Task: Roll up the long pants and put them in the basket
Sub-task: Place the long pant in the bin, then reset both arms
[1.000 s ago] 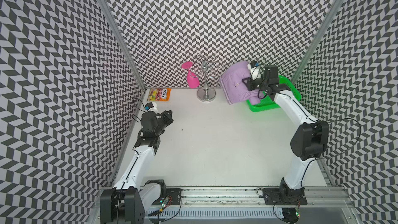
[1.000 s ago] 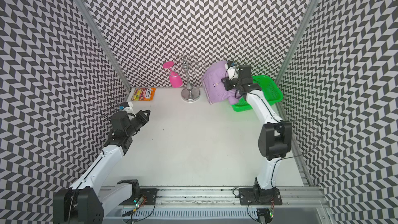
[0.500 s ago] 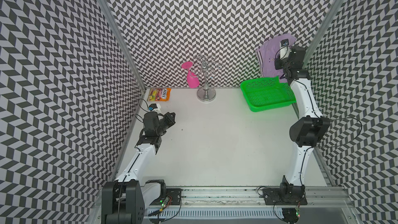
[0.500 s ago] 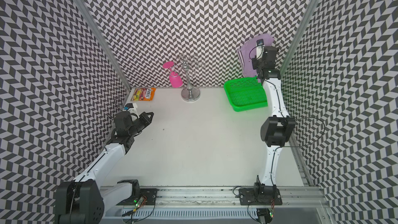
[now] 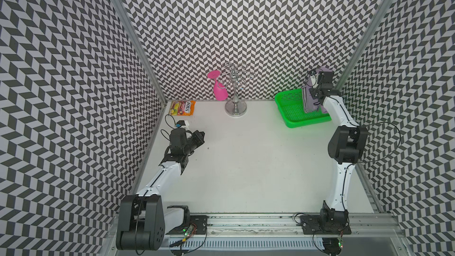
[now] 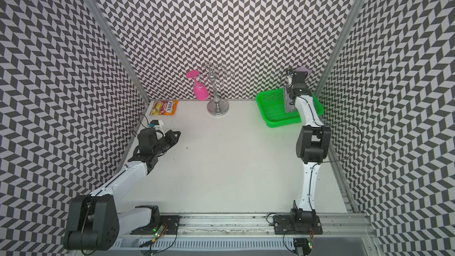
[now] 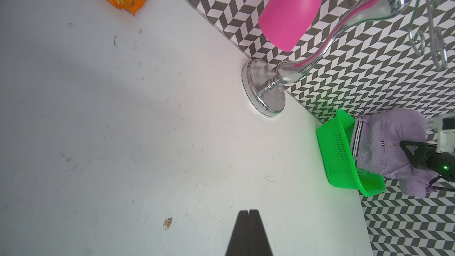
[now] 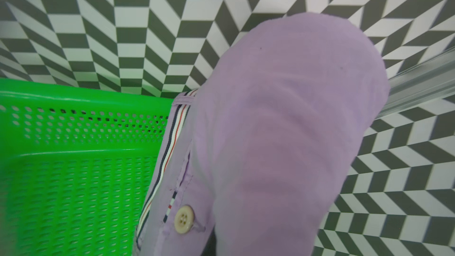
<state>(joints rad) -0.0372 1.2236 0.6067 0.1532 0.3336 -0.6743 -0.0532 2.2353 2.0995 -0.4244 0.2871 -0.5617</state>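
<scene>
In both top views the right gripper (image 5: 317,89) is pinched onto the long pants (image 5: 309,99), soft lilac cloth trousers with striped waistband trim. They hang bunched over the green perforated plastic basket (image 5: 285,99) in the far right corner, while the left gripper (image 5: 200,136) hovers over the white table (image 5: 246,168), pressed closed and empty. The left wrist view shows those closed fingers (image 7: 241,232) and, well apart, the long pants (image 7: 384,144) drooping limply by the basket. The right wrist view is mostly folded cloth with a pale button (image 8: 183,218); it looks light and floppy, so I would spread it flat and grasp the firmer waistband edge.
</scene>
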